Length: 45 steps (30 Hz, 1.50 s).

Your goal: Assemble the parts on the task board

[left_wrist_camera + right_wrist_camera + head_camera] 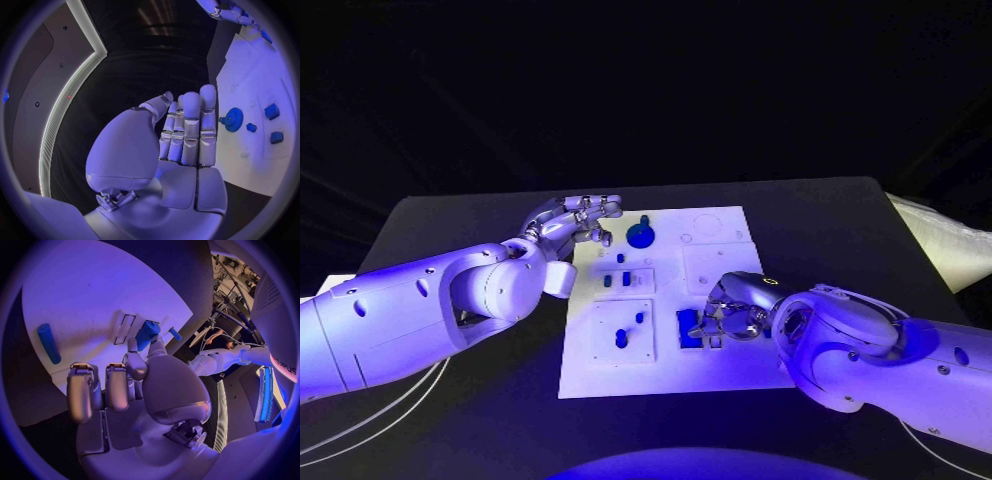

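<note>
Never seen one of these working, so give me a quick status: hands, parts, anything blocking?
Left hand open beside board. Right hand pinching blue block over task board. Nothing blocking.

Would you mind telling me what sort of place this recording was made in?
Probably a robotics lab test bench: a white task board with small blue parts, such as a gear, lies on a black table, worked by two robot hands.

Black table [473,215], white task board [718,375] lying flat at its middle, pale object [945,245] at the far right edge
</note>
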### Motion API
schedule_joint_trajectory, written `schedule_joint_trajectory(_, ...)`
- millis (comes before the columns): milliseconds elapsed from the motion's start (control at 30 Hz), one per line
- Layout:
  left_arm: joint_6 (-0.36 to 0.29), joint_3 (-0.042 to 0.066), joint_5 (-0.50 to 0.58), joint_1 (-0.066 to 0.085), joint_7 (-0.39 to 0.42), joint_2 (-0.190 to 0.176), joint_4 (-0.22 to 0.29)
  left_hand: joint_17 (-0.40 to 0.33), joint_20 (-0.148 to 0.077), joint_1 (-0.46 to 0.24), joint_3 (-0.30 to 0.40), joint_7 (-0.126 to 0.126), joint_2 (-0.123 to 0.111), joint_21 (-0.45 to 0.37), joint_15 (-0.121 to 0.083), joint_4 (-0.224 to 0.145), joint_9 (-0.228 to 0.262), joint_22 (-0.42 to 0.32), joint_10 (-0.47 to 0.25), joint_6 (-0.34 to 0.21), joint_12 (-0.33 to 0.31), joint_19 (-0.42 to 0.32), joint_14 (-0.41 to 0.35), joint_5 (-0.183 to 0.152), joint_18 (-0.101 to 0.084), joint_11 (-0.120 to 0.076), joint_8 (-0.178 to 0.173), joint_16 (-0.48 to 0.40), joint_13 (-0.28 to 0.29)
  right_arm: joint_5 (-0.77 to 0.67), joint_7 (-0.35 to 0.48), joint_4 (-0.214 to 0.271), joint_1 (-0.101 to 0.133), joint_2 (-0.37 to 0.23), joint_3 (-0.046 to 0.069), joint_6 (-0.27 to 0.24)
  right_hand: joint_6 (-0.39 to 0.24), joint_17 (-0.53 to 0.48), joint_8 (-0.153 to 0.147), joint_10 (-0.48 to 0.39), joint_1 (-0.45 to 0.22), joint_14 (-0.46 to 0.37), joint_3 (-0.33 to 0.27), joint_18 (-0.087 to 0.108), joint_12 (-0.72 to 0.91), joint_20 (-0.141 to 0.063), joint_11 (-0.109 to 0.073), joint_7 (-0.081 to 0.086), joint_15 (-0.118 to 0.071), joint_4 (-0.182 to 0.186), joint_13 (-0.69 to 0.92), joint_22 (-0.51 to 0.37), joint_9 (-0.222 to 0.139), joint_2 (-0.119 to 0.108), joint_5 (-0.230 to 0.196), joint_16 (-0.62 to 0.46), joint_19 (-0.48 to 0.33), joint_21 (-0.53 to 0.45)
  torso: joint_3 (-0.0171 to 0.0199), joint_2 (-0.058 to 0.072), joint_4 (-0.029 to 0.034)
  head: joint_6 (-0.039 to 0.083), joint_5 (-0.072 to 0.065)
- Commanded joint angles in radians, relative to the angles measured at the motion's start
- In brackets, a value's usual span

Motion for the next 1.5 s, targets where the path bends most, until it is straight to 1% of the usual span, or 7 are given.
schedule_joint_trajectory(33, 0.017, 0.001, 0.001, 0.000, 0.005, 0.001, 0.002, -0.001, -0.003, 0.006, -0.007, -0.001, 0.003, -0.006, -0.005, 0.001, -0.001, -0.001, -0.007, -0.008, 0.006, 0.001, -0.005, 0.002, 0.014, -0.001, 0.005, -0.006, 0.001, -0.053, -0.004, -0.003, -0.003, 0.009, 0.000, 0.035, -0.005, 0.005, -0.005, 0.001, 0.053, 0.056, 0.016, -0.007, -0.002, -0.005, -0.004, -0.002, -0.006, -0.033, 0.005, 0.076, 0.005, 0.005, -0.016, -0.002, 0.000, -0.003, -0.0004, 0.000, 0.0004, -0.002, 0.001)
schedule_joint_trajectory(433, 0.018, 0.001, 0.001, 0.000, 0.004, 0.000, 0.003, -0.001, -0.003, 0.006, -0.007, -0.001, 0.003, -0.006, -0.005, 0.001, -0.001, -0.001, -0.007, -0.008, 0.006, 0.001, -0.005, 0.002, 0.014, -0.001, 0.005, -0.006, 0.001, -0.096, -0.006, -0.014, -0.013, 0.019, 0.000, 0.041, -0.001, 0.012, -0.004, 0.007, 0.107, 0.058, 0.037, -0.008, 0.002, -0.007, -0.007, -0.005, -0.009, -0.072, 0.015, 0.081, 0.012, 0.015, -0.029, 0.001, 0.003, -0.001, -0.0005, 0.000, -0.0005, -0.005, 0.003)
schedule_joint_trajectory(733, 0.018, 0.000, 0.001, 0.000, 0.003, -0.002, 0.002, -0.001, -0.003, 0.006, -0.007, -0.001, 0.003, -0.006, -0.005, 0.001, -0.001, -0.001, -0.007, -0.008, 0.006, 0.001, -0.005, 0.002, 0.014, -0.001, 0.005, -0.006, 0.001, -0.028, 0.040, 0.030, -0.012, -0.045, 0.002, -0.077, -0.017, -0.001, -0.018, -0.005, 0.011, 0.055, -0.004, -0.005, -0.039, -0.003, 0.002, 0.005, -0.002, -0.006, -0.007, 0.069, 0.015, 0.007, 0.036, -0.008, -0.005, -0.008, 0.0001, -0.001, -0.0015, -0.003, -0.003)
schedule_joint_trajectory(900, 0.018, 0.000, 0.001, 0.000, 0.003, -0.002, 0.000, -0.001, -0.003, 0.006, -0.007, -0.001, 0.003, -0.006, -0.005, 0.001, -0.001, -0.001, -0.007, -0.008, 0.006, 0.001, -0.005, 0.002, 0.014, -0.001, 0.005, -0.006, 0.001, 0.034, 0.077, 0.067, 0.015, -0.116, 0.005, -0.129, -0.072, -0.010, -0.055, -0.037, 0.029, 0.053, -0.009, -0.002, -0.102, 0.006, 0.018, 0.025, 0.010, -0.005, -0.049, 0.058, 0.005, 0.003, 0.067, -0.015, -0.013, -0.016, 0.0006, -0.002, -0.0026, 0.000, -0.009)
schedule_joint_trajectory(1133, 0.019, 0.000, 0.001, -0.001, 0.003, 0.000, -0.001, -0.001, -0.003, 0.006, -0.007, -0.001, 0.003, -0.006, -0.005, 0.001, -0.001, -0.001, -0.007, -0.008, 0.006, 0.001, -0.005, 0.002, 0.014, -0.001, 0.005, -0.006, 0.001, 0.008, 0.085, 0.081, 0.070, -0.220, 0.006, -0.055, -0.088, -0.008, -0.084, -0.058, 0.081, 0.053, 0.005, -0.002, -0.151, 0.017, 0.027, 0.036, 0.019, -0.021, -0.081, 0.058, -0.001, 0.021, 0.141, -0.015, -0.014, -0.017, -0.0008, -0.001, -0.0014, 0.008, -0.028)
schedule_joint_trajectory(1367, 0.019, 0.000, 0.001, -0.001, 0.004, 0.000, -0.001, -0.001, -0.003, 0.006, -0.007, -0.001, 0.003, -0.006, -0.005, 0.001, -0.001, -0.001, -0.007, -0.008, 0.006, 0.001, -0.005, 0.002, 0.014, -0.001, 0.005, -0.006, 0.001, -0.072, 0.062, 0.062, 0.081, -0.265, 0.003, 0.023, -0.079, -0.003, -0.088, -0.057, 0.089, 0.053, 0.007, -0.004, -0.155, 0.018, 0.027, 0.036, 0.020, -0.020, -0.083, 0.065, -0.002, 0.028, 0.158, -0.013, -0.010, -0.013, 0.0012, 0.000, -0.0043, 0.014, -0.040)
schedule_joint_trajectory(1500, 0.021, 0.000, -0.002, -0.001, 0.004, 0.002, -0.002, -0.001, -0.003, 0.006, -0.007, -0.001, 0.003, -0.006, -0.005, 0.001, -0.001, -0.001, -0.007, -0.008, 0.006, 0.001, -0.005, 0.002, 0.014, -0.001, 0.005, -0.006, 0.001, -0.108, 0.042, 0.046, 0.075, -0.262, 0.000, 0.058, -0.068, -0.004, -0.091, -0.055, 0.077, 0.053, -0.001, -0.003, -0.160, 0.019, 0.026, 0.034, 0.019, -0.008, -0.086, 0.064, -0.002, 0.026, 0.152, -0.014, -0.010, -0.014, 0.0008, 0.000, -0.0016, 0.016, -0.045)
